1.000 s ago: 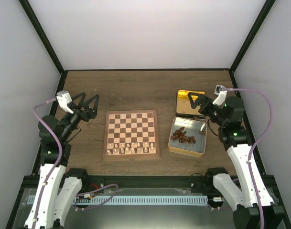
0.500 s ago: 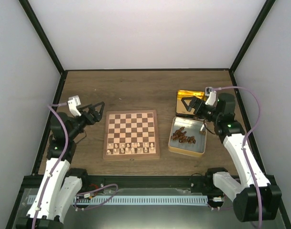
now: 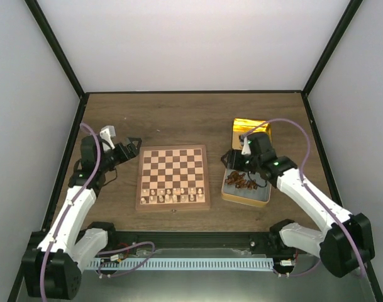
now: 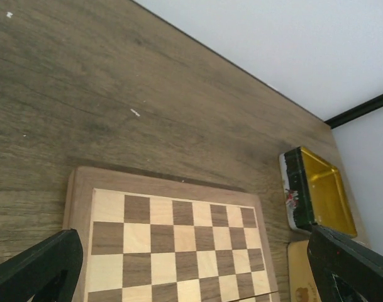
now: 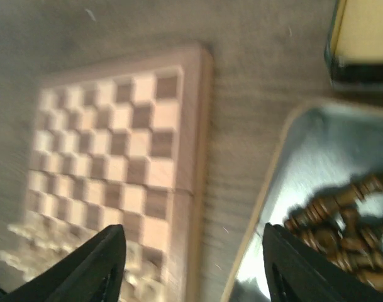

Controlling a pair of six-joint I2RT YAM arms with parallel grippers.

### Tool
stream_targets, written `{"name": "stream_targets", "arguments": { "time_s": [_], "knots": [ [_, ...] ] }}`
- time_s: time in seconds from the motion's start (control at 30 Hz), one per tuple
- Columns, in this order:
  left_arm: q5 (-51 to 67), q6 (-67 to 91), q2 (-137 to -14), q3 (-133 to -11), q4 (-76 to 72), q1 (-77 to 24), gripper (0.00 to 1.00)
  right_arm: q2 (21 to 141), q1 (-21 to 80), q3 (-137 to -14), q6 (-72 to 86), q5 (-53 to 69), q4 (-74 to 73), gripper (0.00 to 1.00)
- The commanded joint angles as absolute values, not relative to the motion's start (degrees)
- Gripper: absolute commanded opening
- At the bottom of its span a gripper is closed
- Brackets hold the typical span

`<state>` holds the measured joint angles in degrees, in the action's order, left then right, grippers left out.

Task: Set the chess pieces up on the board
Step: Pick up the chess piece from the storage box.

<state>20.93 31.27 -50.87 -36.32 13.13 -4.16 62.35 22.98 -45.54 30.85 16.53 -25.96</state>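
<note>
The chessboard lies at the table's middle; its far rows are bare. The dark brown chess pieces lie in a heap in an open silver tin tray right of the board. My left gripper is open and empty, just left of the board's far left corner. In the left wrist view the board fills the space between my fingers. My right gripper is open and empty above the tray's left edge. The blurred right wrist view shows the board, the tray and the dark pieces.
Pale cream chessmen stand in the board's two near rows, also in the right wrist view. A gold tin lid lies behind the tray, also in the left wrist view. Black frame posts and white walls enclose the table.
My left gripper has moved right, close to the board's far left corner. My right gripper has swung left and down from the gold lid to above the tray's left edge.
</note>
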Motion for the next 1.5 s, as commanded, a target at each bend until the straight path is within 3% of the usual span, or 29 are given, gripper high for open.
{"name": "stream_targets", "arguments": {
  "time_s": [0.0, 0.2, 0.33, 0.47, 0.9, 1.47],
  "knots": [
    [18.96, 29.05, -54.63, -39.40, 14.66, -4.00, 1.00, 65.22, 28.81, -44.28, 32.44, 3.98, -35.99, 0.58],
    [16.99, 27.77, -60.26, -41.69, 14.94, -4.04, 1.00, 69.45, 30.01, -44.23, 37.08, -6.94, -40.63, 0.57],
    [16.49, 27.42, -62.13, -42.57, 13.69, -4.04, 1.00, 72.99, 29.68, -44.62, 40.45, -12.76, -42.24, 0.51],
    [16.53, 27.10, -63.50, -43.64, 12.87, -4.05, 1.00, 74.30, 29.35, -44.24, 43.55, -11.92, -42.10, 0.45],
    [14.89, 26.72, -62.16, -43.50, 11.20, -4.66, 1.00, 71.50, 25.80, -40.21, 48.14, -12.42, -39.66, 0.47],
    [15.03, 27.46, -63.51, -42.41, 8.66, -4.66, 1.00, 72.15, 25.75, -40.83, 48.15, -12.22, -41.75, 0.13]
  ]
}}
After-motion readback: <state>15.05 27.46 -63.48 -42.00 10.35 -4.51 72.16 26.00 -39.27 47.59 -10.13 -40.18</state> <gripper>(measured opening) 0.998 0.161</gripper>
